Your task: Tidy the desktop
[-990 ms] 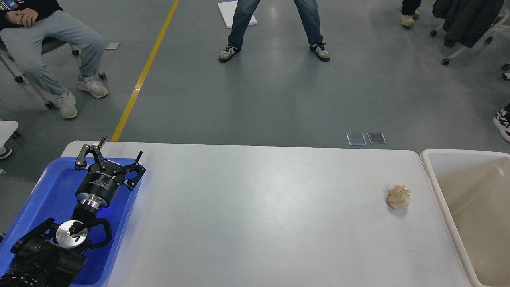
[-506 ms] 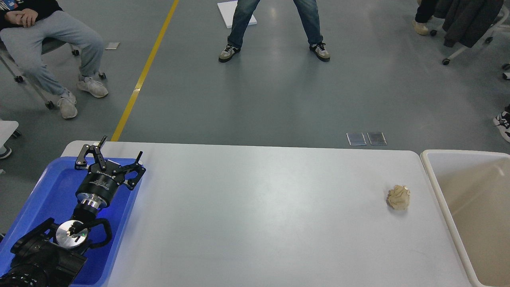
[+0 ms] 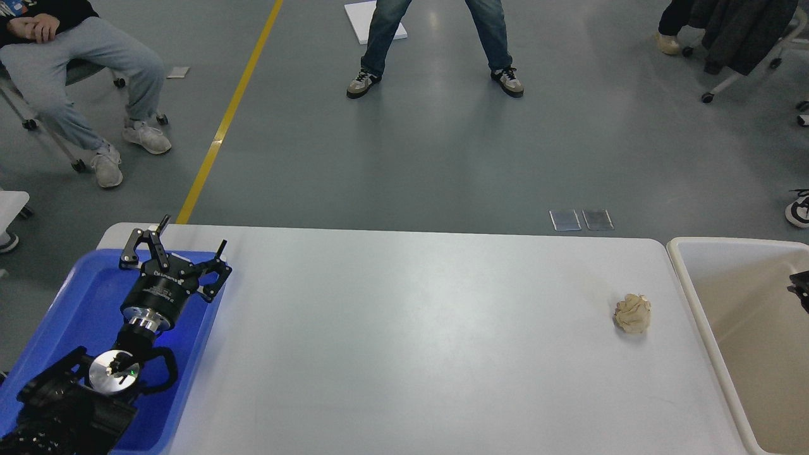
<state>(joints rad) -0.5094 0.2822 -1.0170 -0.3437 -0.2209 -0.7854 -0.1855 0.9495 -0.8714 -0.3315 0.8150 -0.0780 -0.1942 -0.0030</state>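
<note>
One crumpled paper ball left on desktop, far right of left gripper, jaws released, empty; right gripper barely visible, state unclear.

- The left arm, black and thickly jointed, comes in at the near left corner and reaches away toward the far side, leaning slightly to the right.
- A round silver metal disc sits on its wrist joint, and beyond that a black cylindrical wrist body with a silver collar.
- The left gripper is at the arm's far end; its two black linkage fingers are spread wide apart with nothing between them.
- At the right edge only a small dark part of the right arm shows; its fingers cannot be made out.
</note>
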